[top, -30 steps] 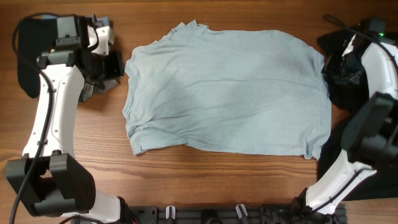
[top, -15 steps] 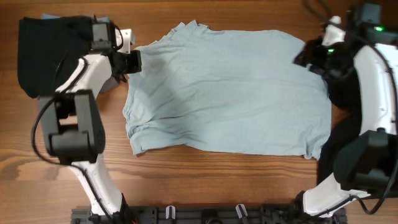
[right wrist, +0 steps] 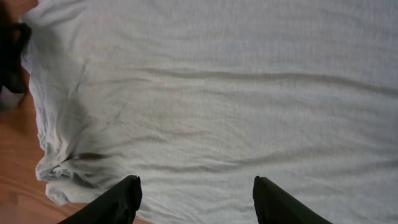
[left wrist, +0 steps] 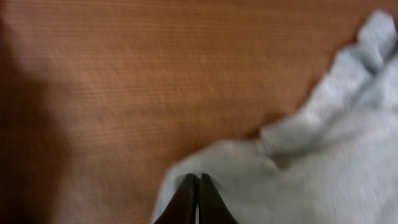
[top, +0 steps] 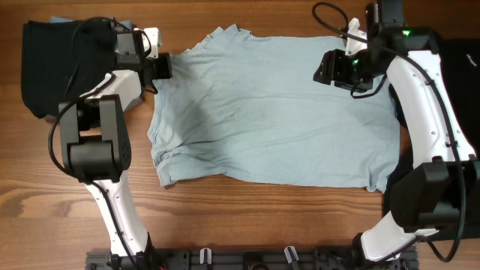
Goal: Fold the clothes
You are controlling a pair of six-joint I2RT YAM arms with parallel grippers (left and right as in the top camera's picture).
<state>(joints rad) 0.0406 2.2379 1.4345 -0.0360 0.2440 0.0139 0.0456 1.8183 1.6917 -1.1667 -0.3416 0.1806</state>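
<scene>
light-blue t-shirt (top: 277, 120) spread flat mid tabletop (top: 225, 225). left fingers (left wrist: 186, 202) closed tight at its far corner; right fingers (right wrist: 118, 202) wide, hovering above cloth. step: taking hold. next: left opens.

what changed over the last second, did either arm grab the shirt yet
The left tool swung inward, from beside the black clothes to the upper-left edge of the light-blue shirt, shut; whether it pinches cloth cannot be told. The right tool moved from the shirt's right edge to above its upper right part, open, holding nothing. The shirt stayed flat and in place.
</scene>
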